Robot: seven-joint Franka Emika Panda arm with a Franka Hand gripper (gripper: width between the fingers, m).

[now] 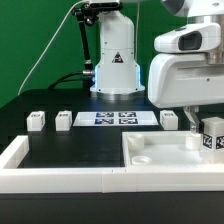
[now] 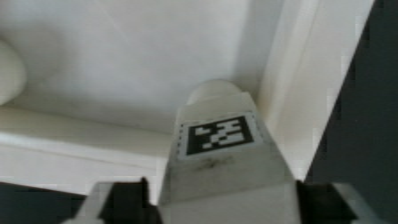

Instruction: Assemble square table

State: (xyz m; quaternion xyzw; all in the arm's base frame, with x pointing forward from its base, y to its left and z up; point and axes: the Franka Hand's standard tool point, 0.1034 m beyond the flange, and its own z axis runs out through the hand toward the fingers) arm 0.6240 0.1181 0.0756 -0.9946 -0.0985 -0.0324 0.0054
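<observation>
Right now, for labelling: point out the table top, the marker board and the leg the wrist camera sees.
table top (image 1: 175,161): exterior view, bare inner floor.
marker board (image 1: 118,118): exterior view, its middle.
leg (image 2: 219,135): wrist view, its tag.

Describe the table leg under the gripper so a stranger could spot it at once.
Find the white square table top at the exterior view's lower right. At its rim on that view's right is a small white tagged leg. Unlike the three legs lined beside the marker board, it sits between the gripper's fingers.
</observation>
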